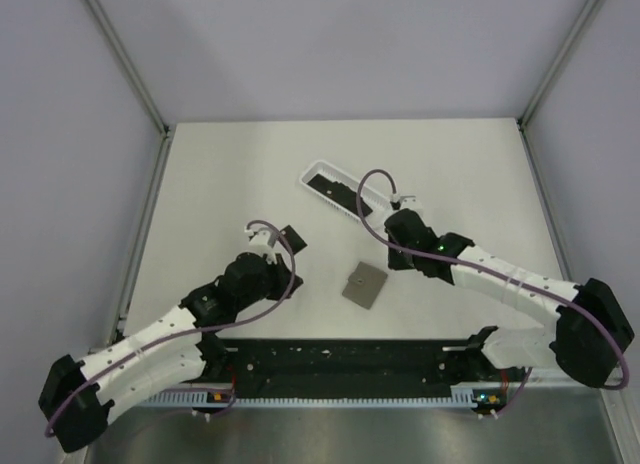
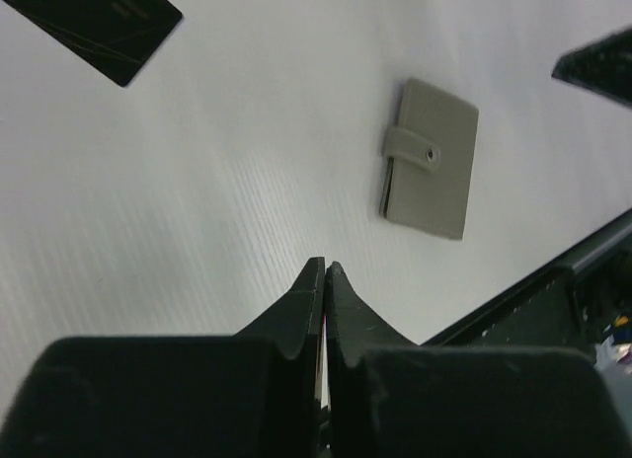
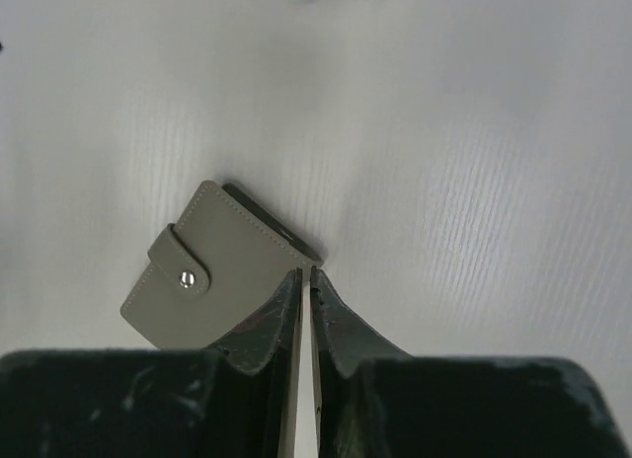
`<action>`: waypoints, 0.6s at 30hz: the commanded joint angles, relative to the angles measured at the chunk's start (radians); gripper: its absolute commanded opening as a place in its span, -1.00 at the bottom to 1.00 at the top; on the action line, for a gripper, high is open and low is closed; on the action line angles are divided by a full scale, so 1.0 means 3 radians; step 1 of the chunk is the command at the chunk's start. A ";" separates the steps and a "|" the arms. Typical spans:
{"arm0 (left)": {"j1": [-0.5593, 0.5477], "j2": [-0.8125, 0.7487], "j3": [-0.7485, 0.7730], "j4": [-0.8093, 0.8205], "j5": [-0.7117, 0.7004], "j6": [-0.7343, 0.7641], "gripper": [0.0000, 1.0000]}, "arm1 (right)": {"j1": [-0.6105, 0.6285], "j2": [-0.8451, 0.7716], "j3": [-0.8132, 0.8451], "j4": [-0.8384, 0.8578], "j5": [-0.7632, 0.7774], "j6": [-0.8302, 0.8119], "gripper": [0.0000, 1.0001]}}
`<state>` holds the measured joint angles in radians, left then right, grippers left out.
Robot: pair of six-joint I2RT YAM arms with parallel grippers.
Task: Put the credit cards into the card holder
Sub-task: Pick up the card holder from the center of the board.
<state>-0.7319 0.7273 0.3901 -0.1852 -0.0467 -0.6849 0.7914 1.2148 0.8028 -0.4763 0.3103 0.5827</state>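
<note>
Card holder (image 1: 364, 285) lies closed near the front edge of the tabletop (image 1: 220, 184), midway across, long axis one-to-seven o'clock from above, just beside my right pincer (image 1: 395, 247) at its seven o'clock; my left pincer (image 1: 285, 234) sits farther off. Both pincers are pressed together, empty. A dark credit card lies on the open table beside my left pincer.

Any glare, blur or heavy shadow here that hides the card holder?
Top view: even, soft light; the holder is small but clear. Left wrist: holder sharp, left tool dark with little detail. Right wrist: holder sharp, with a thin dark shadow along its upper right edge; right tool dark, table pale but not blown out.
</note>
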 commanded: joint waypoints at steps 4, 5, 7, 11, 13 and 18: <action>-0.0786 0.0469 -0.0043 0.0591 -0.0355 -0.0519 -1.00 | -0.0265 0.0342 -0.0130 0.0493 -0.0620 -0.0112 -0.95; -0.0848 0.0571 -0.0022 0.0587 -0.0386 -0.0549 -1.00 | -0.0275 0.0404 -0.0140 0.0519 -0.0625 -0.0117 -0.96; -0.1001 0.0770 0.0049 0.0755 -0.0442 -0.0616 -1.00 | -0.0301 0.0506 -0.0145 0.0560 -0.0610 -0.0107 -0.99; -0.1226 0.1169 0.0182 0.0858 -0.0545 -0.0723 -1.00 | -0.0337 0.0726 -0.0125 0.0601 -0.0636 -0.0122 -1.00; -0.1293 0.1364 0.0223 0.0929 -0.0530 -0.0785 -1.00 | -0.0342 0.0803 -0.0125 0.0631 -0.0620 -0.0142 -1.00; -0.1390 0.1707 0.0274 0.1133 -0.0540 -0.0897 -1.00 | -0.0398 0.0915 -0.0135 0.0637 -0.0498 -0.0142 -1.00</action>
<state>-1.1313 1.1858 0.4297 0.0532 -0.1802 -0.9073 0.6945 1.4746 0.7601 -0.3279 0.1379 0.5499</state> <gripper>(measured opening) 0.012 0.004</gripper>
